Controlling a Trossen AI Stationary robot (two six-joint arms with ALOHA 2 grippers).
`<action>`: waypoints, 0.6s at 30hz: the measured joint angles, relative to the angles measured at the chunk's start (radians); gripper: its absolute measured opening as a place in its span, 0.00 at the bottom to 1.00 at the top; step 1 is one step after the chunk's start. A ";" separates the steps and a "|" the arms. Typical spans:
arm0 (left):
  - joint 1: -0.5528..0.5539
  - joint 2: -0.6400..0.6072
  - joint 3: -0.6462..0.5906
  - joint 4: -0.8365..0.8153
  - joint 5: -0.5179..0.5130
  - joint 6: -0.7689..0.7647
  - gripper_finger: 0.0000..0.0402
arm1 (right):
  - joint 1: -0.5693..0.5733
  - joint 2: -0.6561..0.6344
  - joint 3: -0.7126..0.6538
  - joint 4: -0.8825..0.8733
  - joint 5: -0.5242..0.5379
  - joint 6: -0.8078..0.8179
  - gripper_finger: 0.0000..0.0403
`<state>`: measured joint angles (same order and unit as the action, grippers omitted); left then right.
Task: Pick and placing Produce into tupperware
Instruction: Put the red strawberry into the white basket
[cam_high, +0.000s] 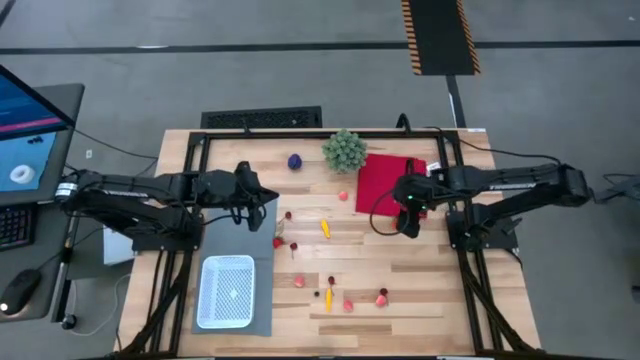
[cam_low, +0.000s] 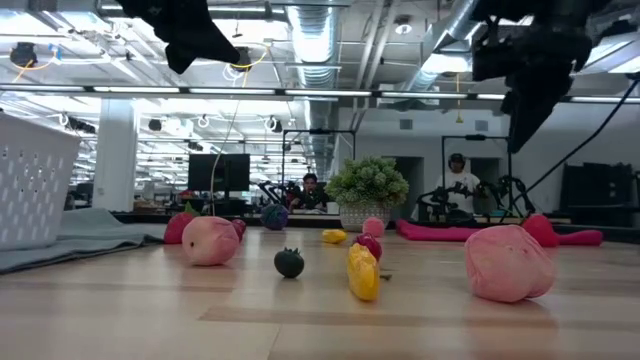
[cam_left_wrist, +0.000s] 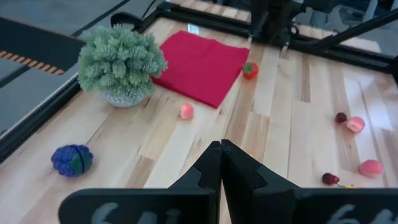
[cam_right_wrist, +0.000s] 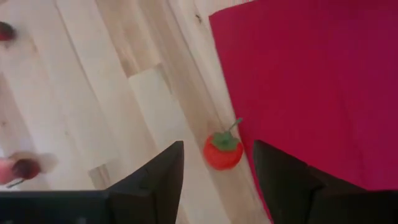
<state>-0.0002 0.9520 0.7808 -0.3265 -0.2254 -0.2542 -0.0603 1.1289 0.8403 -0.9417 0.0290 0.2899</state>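
Right end effector (cam_right_wrist: 217, 180) half open over small tomato (cam_right_wrist: 222, 151) beside red cloth (cam_right_wrist: 311, 81); light, round, rolls; grip body.

Two matte-black jointed arms w/ black cables, each gripper (cam_right_wrist: 217, 180) w/ two dark angular fingers (plastic-looking).

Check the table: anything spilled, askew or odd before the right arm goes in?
Nothing stands out. The produce lies scattered loose on the wood, as expected, and the tupperware sits upright and empty on the grey mat. The right gripper is open above a small red tomato at the red cloth's edge.
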 joint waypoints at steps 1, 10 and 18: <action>0.000 0.000 0.000 -0.002 0.008 -0.002 0.00 | -0.005 0.014 0.000 0.003 0.004 -0.006 0.52; 0.000 0.004 0.000 -0.003 0.077 -0.015 0.00 | -0.028 0.178 -0.011 0.039 0.010 -0.053 0.49; 0.000 0.004 0.000 -0.007 0.088 -0.017 0.00 | -0.028 0.268 -0.011 0.067 0.029 -0.071 0.48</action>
<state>-0.0004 0.9562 0.7807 -0.3332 -0.1371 -0.2714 -0.0879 1.3967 0.8288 -0.8746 0.0582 0.2189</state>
